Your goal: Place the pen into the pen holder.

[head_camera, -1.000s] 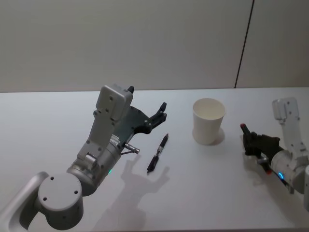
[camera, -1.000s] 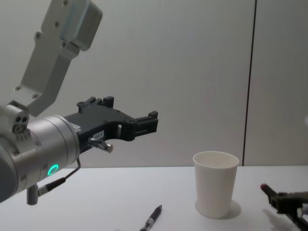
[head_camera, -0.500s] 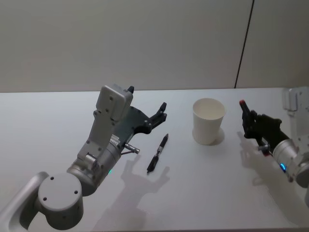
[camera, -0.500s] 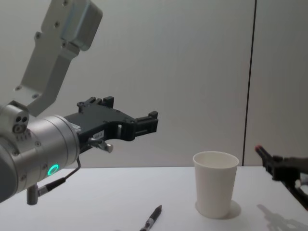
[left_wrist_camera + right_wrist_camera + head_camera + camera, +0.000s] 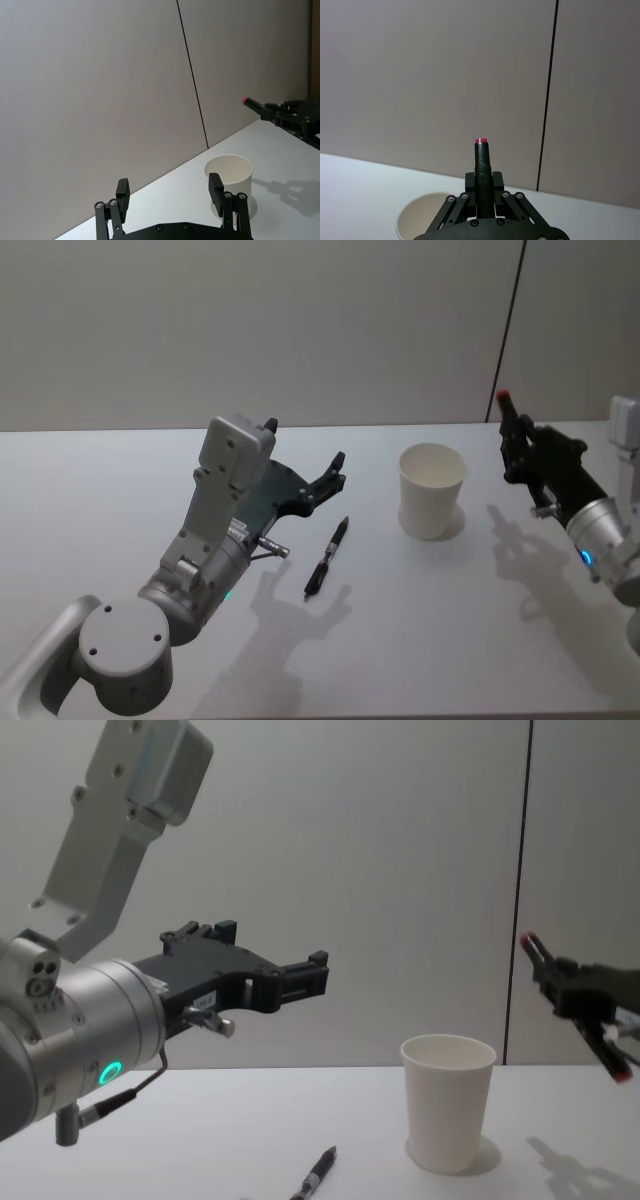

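Right claw [image 5: 516,440] — apparently clamping red-tipped pen [image 5: 503,401], beside pen holder [image 5: 432,496]

Table [image 5: 100,500] with pen [image 5: 327,558], pen holder [image 5: 431,508]

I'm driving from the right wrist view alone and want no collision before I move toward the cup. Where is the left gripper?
Observer: The left gripper hovers open above the table, left of the pen holder and apart from it.
Operator: Is anything lying near the cup?
Observer: Yes. A black pen lies flat on the table between the left gripper and the pen holder, touching neither.
Operator: Am I over the cup now?
Observer: No. The right gripper, shut on the red-tipped pen, is to the right of the pen holder and higher than its rim.
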Robot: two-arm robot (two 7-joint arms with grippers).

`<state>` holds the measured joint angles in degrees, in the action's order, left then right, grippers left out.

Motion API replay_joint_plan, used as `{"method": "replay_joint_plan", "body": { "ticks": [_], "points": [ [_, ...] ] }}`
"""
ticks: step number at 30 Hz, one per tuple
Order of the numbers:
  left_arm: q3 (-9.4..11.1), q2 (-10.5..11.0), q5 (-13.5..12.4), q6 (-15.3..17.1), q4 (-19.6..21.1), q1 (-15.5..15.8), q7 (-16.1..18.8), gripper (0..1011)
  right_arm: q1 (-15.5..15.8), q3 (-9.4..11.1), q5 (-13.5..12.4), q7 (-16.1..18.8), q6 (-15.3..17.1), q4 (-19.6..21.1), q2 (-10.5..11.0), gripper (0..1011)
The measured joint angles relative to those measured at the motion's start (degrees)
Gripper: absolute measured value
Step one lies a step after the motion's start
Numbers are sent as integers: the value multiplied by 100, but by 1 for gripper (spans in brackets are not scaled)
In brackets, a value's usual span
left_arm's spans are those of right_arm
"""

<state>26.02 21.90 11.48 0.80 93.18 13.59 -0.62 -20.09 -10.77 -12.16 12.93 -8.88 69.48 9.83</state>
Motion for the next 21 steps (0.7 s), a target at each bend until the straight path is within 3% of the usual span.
{"method": "replay_joint_plan", "body": {
  "ticks": [11,21],
  "points": [
    [0,0,0,0,0,0,0,1004,-464,-21,-94,259,-1064,-624,-163,185],
    [0,0,0,0,0,0,0,1004,-1156,-109,-56,495,-1955,-1782,-408,185]
  ]
}}
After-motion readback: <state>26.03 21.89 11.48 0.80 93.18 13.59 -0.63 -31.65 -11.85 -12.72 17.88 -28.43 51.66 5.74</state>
